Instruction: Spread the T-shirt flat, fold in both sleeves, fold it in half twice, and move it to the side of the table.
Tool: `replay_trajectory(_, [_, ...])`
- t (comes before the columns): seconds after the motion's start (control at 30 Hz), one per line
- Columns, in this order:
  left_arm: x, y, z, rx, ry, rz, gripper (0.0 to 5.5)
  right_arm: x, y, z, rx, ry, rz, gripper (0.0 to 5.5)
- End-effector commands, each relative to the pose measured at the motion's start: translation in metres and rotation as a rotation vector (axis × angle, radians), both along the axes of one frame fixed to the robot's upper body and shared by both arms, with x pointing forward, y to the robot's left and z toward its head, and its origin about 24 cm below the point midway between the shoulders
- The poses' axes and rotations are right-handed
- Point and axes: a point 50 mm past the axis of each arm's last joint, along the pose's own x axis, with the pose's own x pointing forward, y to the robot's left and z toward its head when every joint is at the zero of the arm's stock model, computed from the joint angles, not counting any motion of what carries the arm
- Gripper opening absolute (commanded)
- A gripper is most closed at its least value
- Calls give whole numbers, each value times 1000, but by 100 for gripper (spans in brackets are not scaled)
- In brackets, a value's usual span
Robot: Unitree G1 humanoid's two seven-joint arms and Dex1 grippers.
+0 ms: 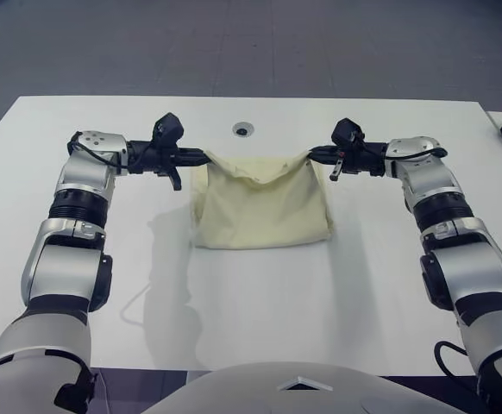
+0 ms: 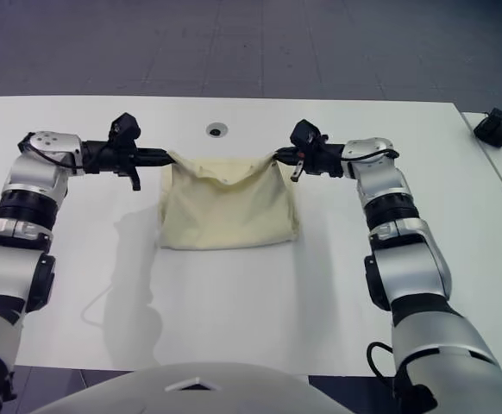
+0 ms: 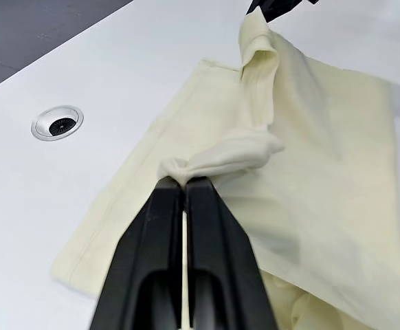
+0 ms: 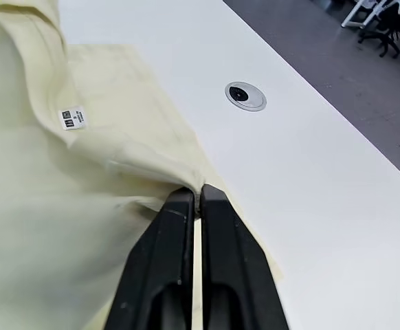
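- Pinching a pale yellow T-shirt [image 1: 260,207] at its two far corners, both arms lift its top layer off a white table [image 1: 234,302].
- The T-shirt lies just on the robot's side of a round hole [image 1: 243,129] in the table and is already folded to a rough square. Its near edge rests flat, and its far edge sags between the two holds.
- The left fingers [image 3: 148,247] are pressed together on a twisted bunch of cloth at the corner to the left of the hole.
- The right fingers [image 4: 220,254] are pressed together on a thin edge of cloth at the corner to the right of the hole. A small white label [image 4: 73,117] shows on the cloth close by.
- Handling, as a judgement: the cloth looks light, soft and limp, with no stiffness of its own. It droops wherever it is unsupported, so layers may slide or bunch.
- The best holds seem to be the corners and hemmed edges, taken both at once and drawn gently apart to keep the fold line straight. The right hold looks shallow and could slip.
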Motion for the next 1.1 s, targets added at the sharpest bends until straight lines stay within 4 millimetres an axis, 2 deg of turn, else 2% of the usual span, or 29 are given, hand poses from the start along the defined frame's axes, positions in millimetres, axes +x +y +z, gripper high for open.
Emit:
replay_trajectory(0.03, [6,4,-2,31,-2,50,0,4,1,-11,-24,26,-61,1])
replay_trajectory(0.27, [10,3,-17,84,24,115,0,1,-2,-31,-50,66,-134,1])
replay_trajectory(0.5, [15,-3,-25,133,18,189,0,4,-1,-32,-57,31,-202,1])
replay_trajectory(0.53, [16,-5,-24,114,15,213,25,7,1,-30,-44,6,-236,30])
replay_trajectory(0.63, [26,-6,-13,48,-41,341,67,15,-2,-18,18,-95,-368,67])
replay_trajectory(0.73, [33,7,-3,65,-121,520,113,17,-6,-10,32,-190,-425,111])
replay_trajectory(0.8, [33,14,-1,82,-155,564,147,17,-3,-10,38,-209,-406,143])
replay_trajectory(0.87, [32,10,0,93,-188,498,179,15,0,-11,-4,-249,-364,174])
replay_trajectory(0.93, [27,-1,1,89,-210,357,211,13,5,-13,-74,-284,-306,205])
replay_trajectory(1.03, [8,-27,0,86,-244,133,264,12,15,-16,-229,-370,-207,255])
replay_trajectory(1.1, [-4,-44,-1,92,-265,62,285,12,21,-17,-314,-420,-159,276])
